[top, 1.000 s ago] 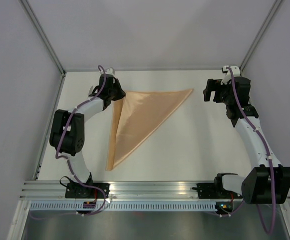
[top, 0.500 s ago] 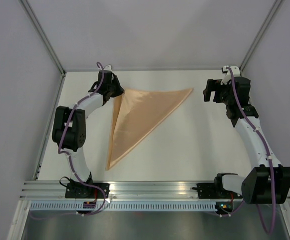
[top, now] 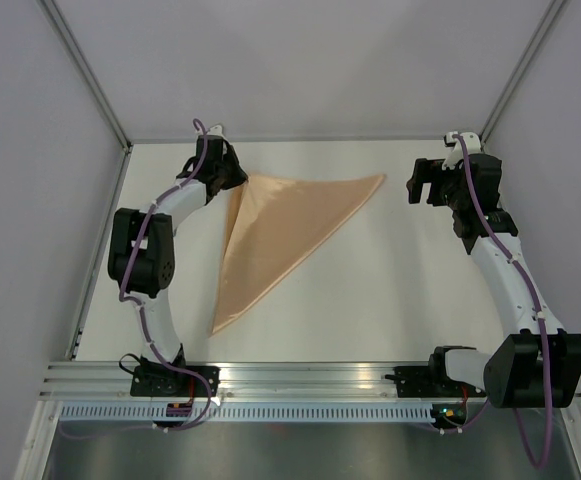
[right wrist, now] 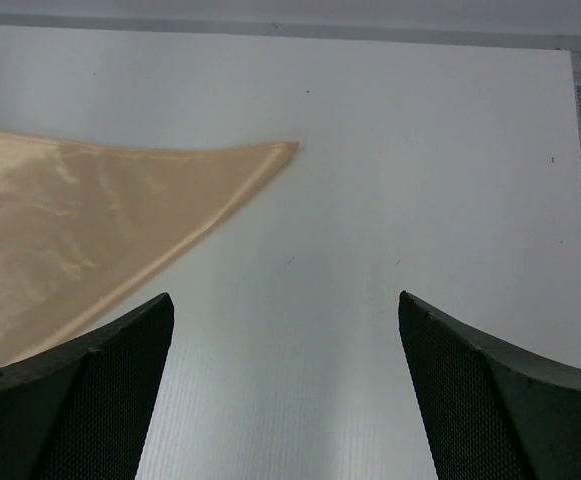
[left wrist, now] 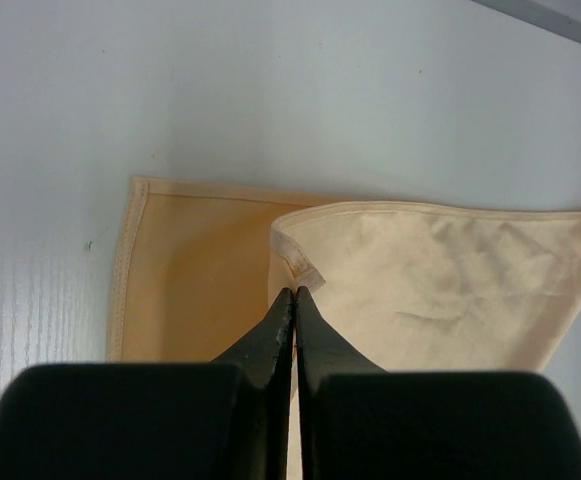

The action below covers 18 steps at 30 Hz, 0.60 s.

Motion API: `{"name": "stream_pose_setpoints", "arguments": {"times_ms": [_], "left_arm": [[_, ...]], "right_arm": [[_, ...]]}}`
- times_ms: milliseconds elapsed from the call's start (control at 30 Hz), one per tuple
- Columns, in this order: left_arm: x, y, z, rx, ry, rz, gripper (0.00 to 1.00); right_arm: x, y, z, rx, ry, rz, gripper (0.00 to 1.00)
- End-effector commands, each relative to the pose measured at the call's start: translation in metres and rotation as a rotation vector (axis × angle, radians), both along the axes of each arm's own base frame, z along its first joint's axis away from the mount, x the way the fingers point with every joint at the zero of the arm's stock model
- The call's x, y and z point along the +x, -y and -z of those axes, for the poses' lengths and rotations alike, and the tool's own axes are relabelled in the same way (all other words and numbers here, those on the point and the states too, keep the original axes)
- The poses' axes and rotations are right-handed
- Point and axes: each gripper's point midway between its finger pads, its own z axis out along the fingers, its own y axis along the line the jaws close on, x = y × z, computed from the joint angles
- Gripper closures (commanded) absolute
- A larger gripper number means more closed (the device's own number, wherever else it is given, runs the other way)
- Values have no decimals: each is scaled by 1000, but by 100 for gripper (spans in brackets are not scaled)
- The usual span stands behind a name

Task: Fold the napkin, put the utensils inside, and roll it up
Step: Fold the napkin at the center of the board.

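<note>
The napkin [top: 285,225] lay folded into a triangle on the far left part of the white counter [top: 390,290]. The left tool [left wrist: 293,292] was pinched tight on its top-layer corner. The right tool [right wrist: 284,298] hung spread wide near the napkin's right tip, holding nothing.

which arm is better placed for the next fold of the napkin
Left. The left gripper is shut on the napkin at its raised far-left corner and could carry that layer over. The right gripper is open, beside the far tip, touching no cloth.

No writing, label, brand, number or sign is legible in any view.
</note>
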Motion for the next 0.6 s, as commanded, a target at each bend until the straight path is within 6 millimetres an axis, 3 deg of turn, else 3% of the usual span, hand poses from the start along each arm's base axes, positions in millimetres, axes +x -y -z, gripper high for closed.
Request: {"name": "stream_pose_setpoints", "arguments": {"times_ms": [0, 567], "left_arm": [[7, -3, -4, 19, 11, 23, 98], [13, -13, 3, 25, -2, 13, 98]], "right_arm": [[2, -2, -15, 2, 26, -4, 2], [3, -3, -13, 5, 23, -8, 2]]}}
